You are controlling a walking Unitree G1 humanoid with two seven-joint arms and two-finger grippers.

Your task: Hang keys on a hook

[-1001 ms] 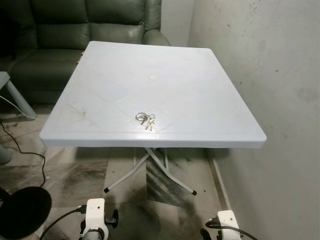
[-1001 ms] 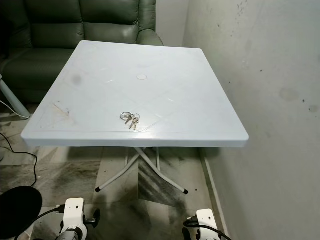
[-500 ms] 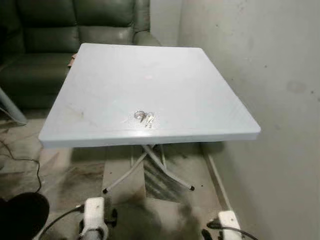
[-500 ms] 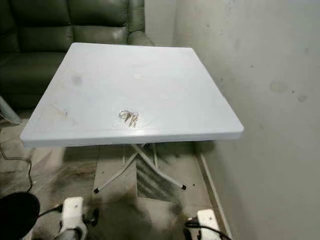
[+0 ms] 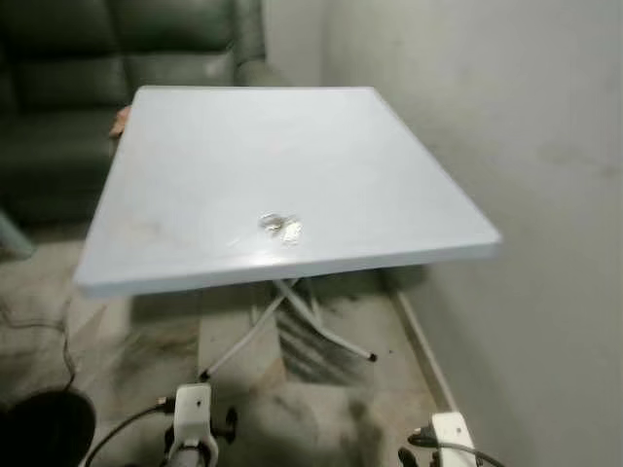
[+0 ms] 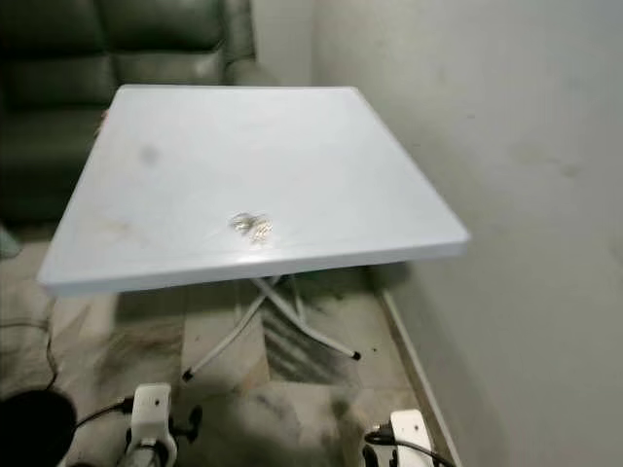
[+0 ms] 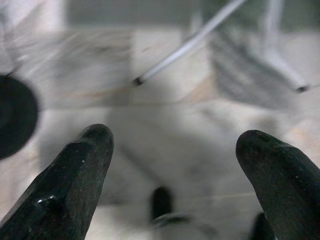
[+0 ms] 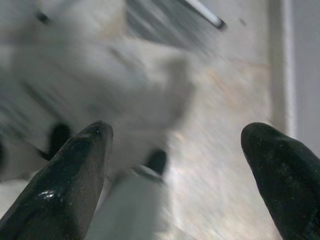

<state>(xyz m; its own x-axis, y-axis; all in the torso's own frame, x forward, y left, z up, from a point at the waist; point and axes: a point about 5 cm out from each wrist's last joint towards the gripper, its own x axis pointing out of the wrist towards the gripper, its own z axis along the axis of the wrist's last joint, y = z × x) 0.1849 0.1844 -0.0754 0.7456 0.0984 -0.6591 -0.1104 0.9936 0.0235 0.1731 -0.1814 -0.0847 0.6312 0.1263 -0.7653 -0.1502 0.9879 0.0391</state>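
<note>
— Bare plaster wall (image 5: 506, 126) on the robot's right, dark green sofa (image 5: 117, 58) beyond: what stands between them?

— White plastic folding table (image 5: 195, 146), its right edge close to that wall, its far edge near the sofa. Tiled floor (image 5: 321, 409) shows under the table's crossed legs. Frames are blurred, consistent with walking.

— And the arms?

— Both hang low, short of the table's near edge. Left gripper (image 7: 172, 165) points at the floor, fingers spread wide with nothing between them. Right gripper (image 8: 175, 160) likewise: parted, empty, floor below.

— Where are the keys?

— Keys (image 5: 280, 226) lie flat on the table, near its front edge and roughly midway across it, well clear of both grippers. No hook can be made out.

— How should they handle?

— Judging by looks: a small metal bunch on a ring, light, hard, loose-jointed. On smooth plastic they will likely skate if nudged sideways. Best hold appears to be the ring, pinched from above, leaving the keys to dangle and the loop free for a hook. Lying so flat, they give the long fingers little to bite.
</note>
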